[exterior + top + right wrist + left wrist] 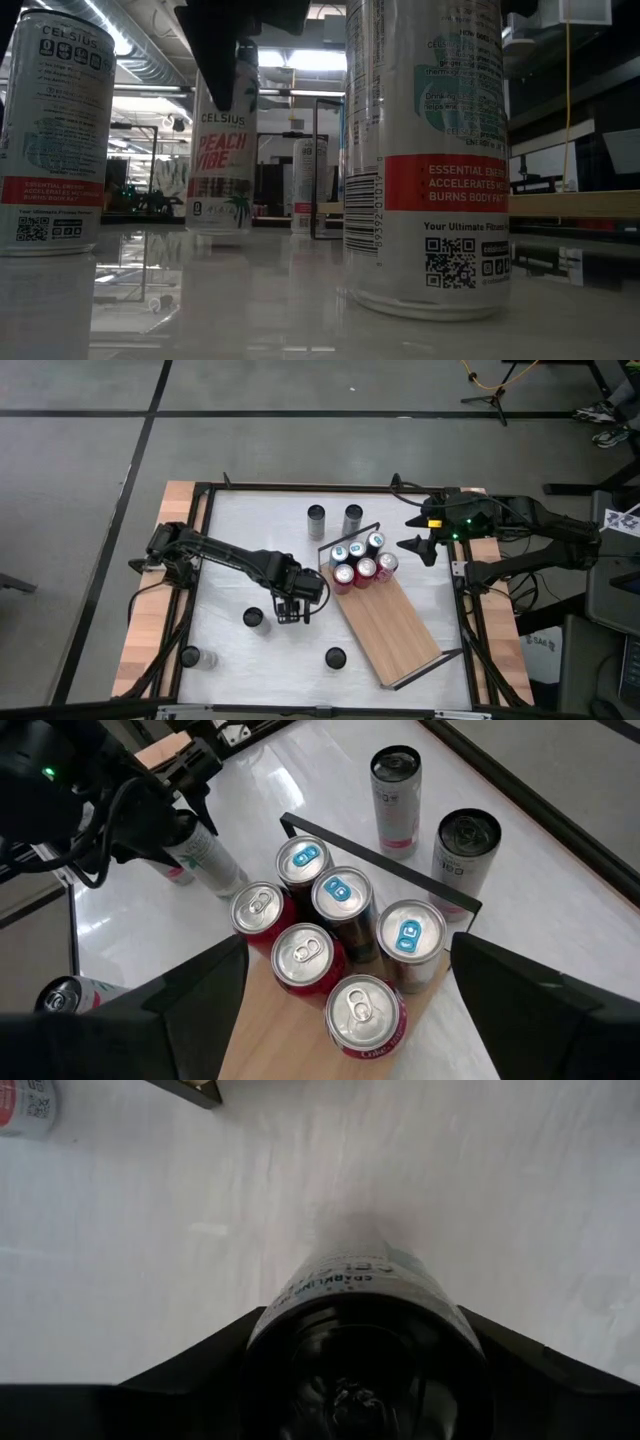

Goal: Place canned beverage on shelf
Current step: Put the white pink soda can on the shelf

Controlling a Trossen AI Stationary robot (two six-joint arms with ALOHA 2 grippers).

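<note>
A white can (pixel 210 860) stands upright on the white table, left of the shelf. My left gripper (pixel 290 605) points down over it, open, one finger on either side of its upper part (pixel 350 1280). In the low view the can (pixel 225 150) rests on its base. The shelf (pixel 395 625), a light-wood board with black wire rails, lies slanted on the table's right half, with several cans (pixel 360 565) standing at its far end. My right gripper (pixel 418 546) hangs open in the air to the right of the shelf's far end. My left gripper comes at the white can from above, pointing down, with the can's top end far back between its fingers (pixel 200 1370). I cannot tell whether the fingers touch the can's sides. The can stands upright with its base on the table.
Two cans (pixel 316 518) (pixel 352 515) stand on the table beyond the shelf's far rail. Three more stand near the front: one (pixel 252 618) beside my left gripper, one (pixel 335 657) by the shelf's long left edge, one (pixel 190 657) at the left. The shelf's near half is bare wood (pixel 265 1040).
</note>
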